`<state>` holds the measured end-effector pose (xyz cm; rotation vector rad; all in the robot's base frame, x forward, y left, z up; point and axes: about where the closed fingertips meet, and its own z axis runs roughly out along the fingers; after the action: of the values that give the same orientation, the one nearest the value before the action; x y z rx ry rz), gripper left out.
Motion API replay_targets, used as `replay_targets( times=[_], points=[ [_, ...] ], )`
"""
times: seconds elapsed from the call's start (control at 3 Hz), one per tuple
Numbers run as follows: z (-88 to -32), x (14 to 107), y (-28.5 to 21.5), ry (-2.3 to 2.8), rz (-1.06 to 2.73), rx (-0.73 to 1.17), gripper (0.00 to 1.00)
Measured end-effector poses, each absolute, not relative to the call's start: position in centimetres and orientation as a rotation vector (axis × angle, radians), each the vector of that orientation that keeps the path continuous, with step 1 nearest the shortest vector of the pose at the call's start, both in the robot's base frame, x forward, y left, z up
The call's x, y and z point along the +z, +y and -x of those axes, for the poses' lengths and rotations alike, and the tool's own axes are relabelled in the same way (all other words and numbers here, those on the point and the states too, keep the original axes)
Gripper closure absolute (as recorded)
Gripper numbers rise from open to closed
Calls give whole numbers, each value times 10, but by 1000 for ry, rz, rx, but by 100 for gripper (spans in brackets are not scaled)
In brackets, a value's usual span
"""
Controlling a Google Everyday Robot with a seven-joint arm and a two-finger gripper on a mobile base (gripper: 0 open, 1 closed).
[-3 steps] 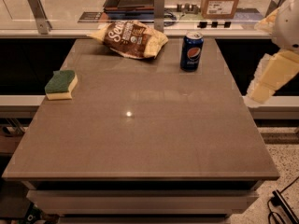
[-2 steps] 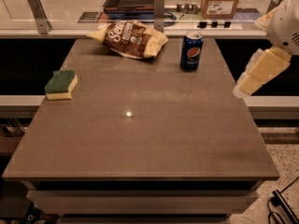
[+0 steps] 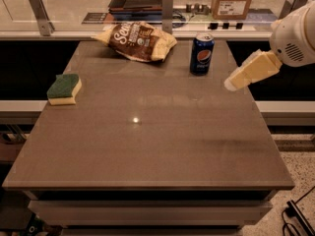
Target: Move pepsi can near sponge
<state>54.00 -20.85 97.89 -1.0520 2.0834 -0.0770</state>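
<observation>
Pepsi can [image 3: 202,53] stands upright at the far side of the desk [image 3: 147,146]. A brown-and-yellow chip bag [image 3: 138,41] lies just left of the can. The sponge [image 3: 64,88] sits well apart to the can's left and nearer the camera, green side up. The hand [image 3: 235,81] hangs right of the can without touching it; it is spread open.
</observation>
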Motion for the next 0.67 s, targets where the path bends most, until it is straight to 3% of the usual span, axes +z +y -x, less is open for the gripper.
replay_targets(
  times=[0.67],
  points=[
    [-591,962,-208,2052,811,-51,0]
  ],
)
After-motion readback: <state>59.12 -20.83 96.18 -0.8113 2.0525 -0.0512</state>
